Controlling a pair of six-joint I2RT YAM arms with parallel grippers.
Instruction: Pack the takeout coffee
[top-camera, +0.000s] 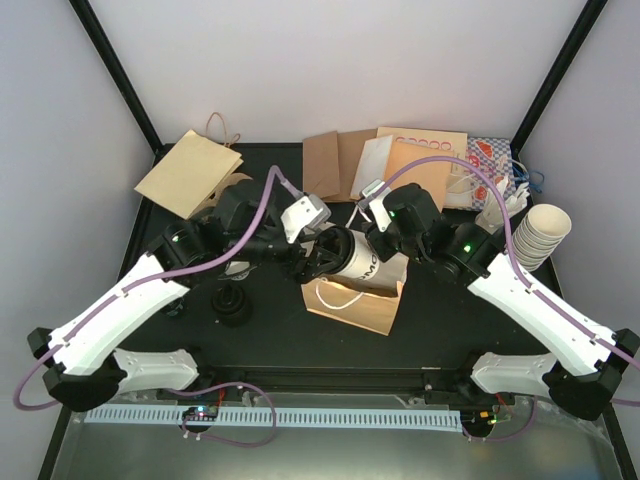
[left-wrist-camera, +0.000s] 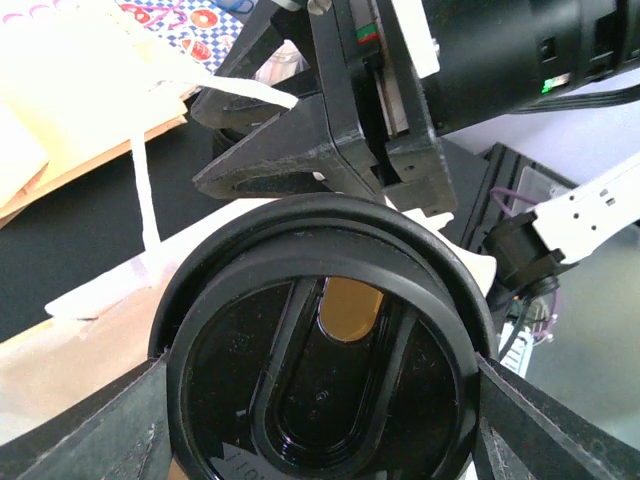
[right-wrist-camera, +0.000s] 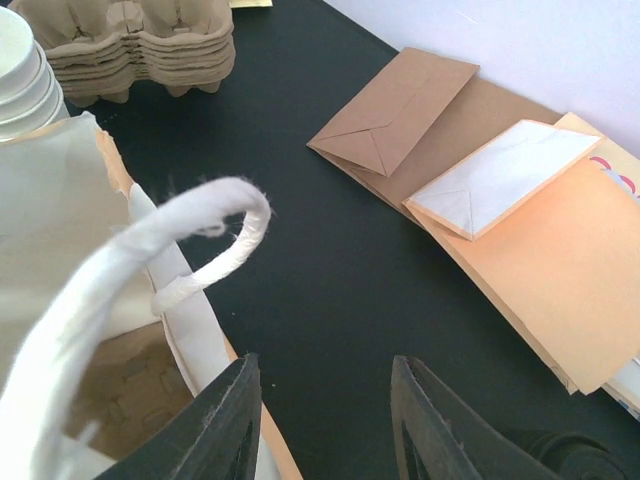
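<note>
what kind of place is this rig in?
Likely a lab robot cell staged as a coffee takeout packing bench: white-walled enclosure, black table, flat paper bags, stacked cups, pulp carriers.

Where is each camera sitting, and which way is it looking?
Top camera: above and behind the arms, looking down at the table; left arm and right arm show.
Left wrist: on the left arm, looking along its fingers at the black-lidded cup they clamp.
Right wrist: on the right arm, looking past its parted fingers into the paper bag and over envelopes.
Shared: both wrist views show the bag's white handle.
</note>
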